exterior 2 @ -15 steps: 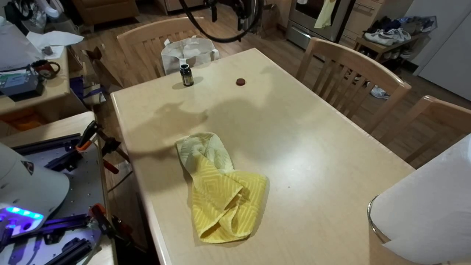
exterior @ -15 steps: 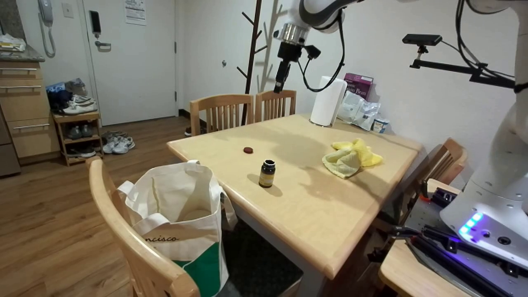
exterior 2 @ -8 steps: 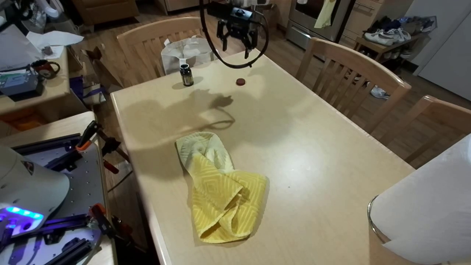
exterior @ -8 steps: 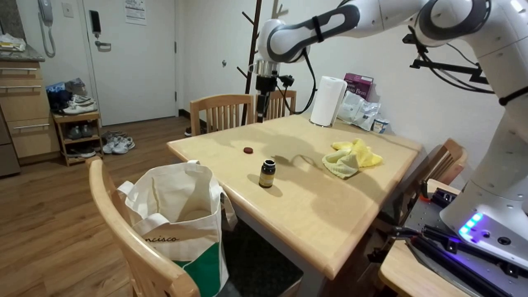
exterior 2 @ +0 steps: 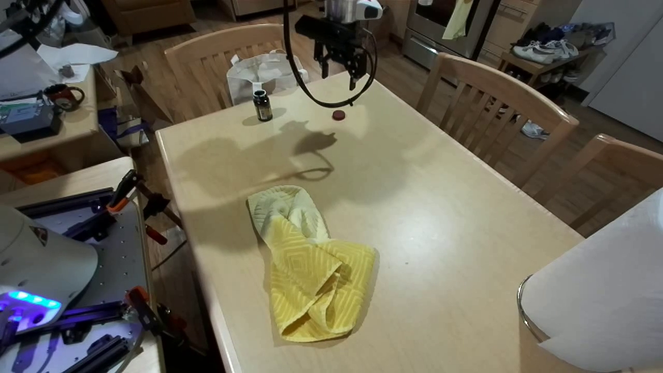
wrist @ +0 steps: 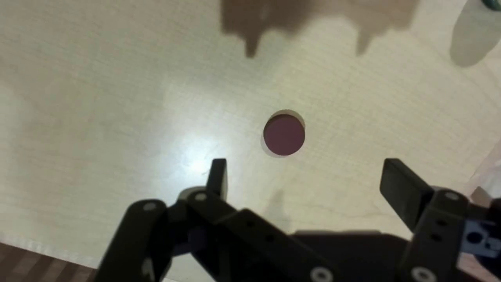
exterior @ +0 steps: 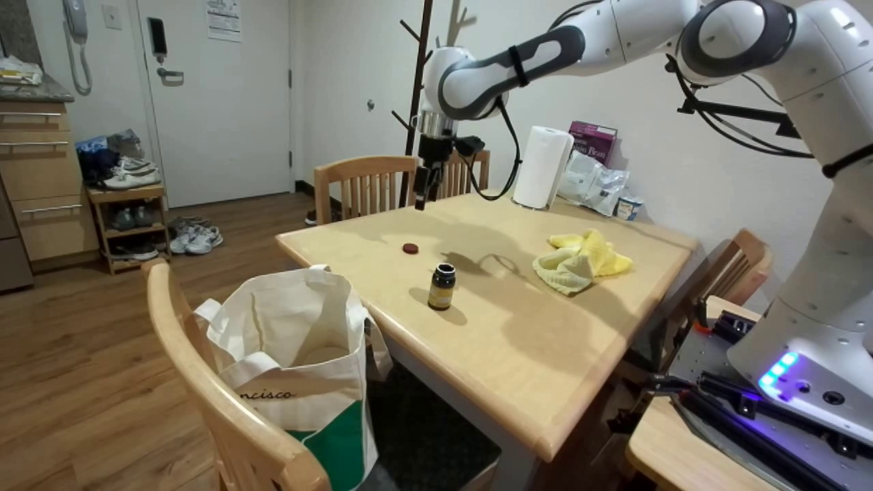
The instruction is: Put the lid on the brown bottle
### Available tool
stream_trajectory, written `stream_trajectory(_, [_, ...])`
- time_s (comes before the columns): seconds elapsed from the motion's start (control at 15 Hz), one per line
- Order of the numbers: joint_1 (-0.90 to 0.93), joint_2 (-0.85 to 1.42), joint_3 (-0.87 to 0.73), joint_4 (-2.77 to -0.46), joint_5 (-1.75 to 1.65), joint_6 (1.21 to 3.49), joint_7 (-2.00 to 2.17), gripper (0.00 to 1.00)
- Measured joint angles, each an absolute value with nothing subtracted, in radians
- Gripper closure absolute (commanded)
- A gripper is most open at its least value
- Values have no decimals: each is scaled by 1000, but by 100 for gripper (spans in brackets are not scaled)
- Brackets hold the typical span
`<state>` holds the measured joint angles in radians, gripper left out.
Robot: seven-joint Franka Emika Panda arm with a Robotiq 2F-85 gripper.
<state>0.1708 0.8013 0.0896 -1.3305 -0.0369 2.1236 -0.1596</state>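
Note:
The lid [exterior: 410, 248] is a small, round, dark red cap lying flat on the table. It also shows in an exterior view [exterior 2: 339, 115] and near the middle of the wrist view [wrist: 284, 134]. The brown bottle [exterior: 442, 288] stands upright and uncapped near the table edge, also in an exterior view [exterior 2: 263, 106]. Only a dark sliver, apparently the bottle, shows at the top right corner of the wrist view. My gripper [exterior: 421, 204] is open and empty, pointing down well above the table near the lid. Its spread fingers show in an exterior view [exterior 2: 339, 80] and the wrist view [wrist: 304, 168].
A crumpled yellow cloth [exterior: 586, 259] lies on the table [exterior: 477, 348]. A white paper roll [exterior: 543, 167] stands toward the wall, with bags [exterior: 593, 181] and a purple box [exterior: 593, 140] beyond. A tote bag [exterior: 300, 320] sits on a chair by the table edge.
My arm has come down and across the table to the area above the lid, with a slight turn of the gripper in the last half second. Lid and bottle have not moved.

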Motion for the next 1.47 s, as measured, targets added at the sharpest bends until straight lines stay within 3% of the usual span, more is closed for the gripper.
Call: stream_trajectory(1.47, [306,1050,8,-1194,-234,2231,-29,0])
